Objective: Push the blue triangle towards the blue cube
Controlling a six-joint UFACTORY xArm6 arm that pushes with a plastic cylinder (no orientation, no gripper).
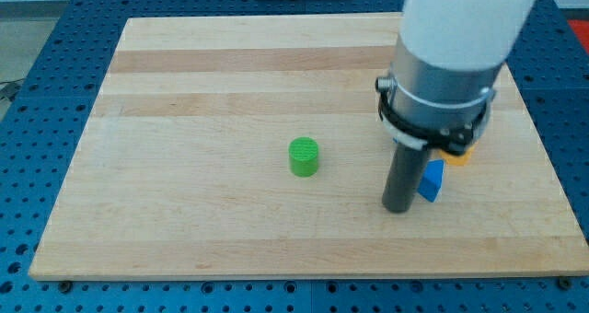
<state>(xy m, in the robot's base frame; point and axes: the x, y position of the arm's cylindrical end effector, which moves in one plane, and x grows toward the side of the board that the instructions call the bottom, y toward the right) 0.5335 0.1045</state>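
Fingers: none, only my tip (398, 208) touching blue block (431, 181) | one green cylinder (304, 156) | one orange block (455, 154)

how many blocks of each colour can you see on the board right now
Green: 1, the green cylinder
Blue: 2, a blue block just to the view's right of my tip and another mostly hidden behind the arm
Orange: 1, an orange block mostly hidden behind the arm
Total: 4 visible; the arm may hide more.

Pale striped wood board (230, 92), matt; ridged plastic green cylinder (304, 156).
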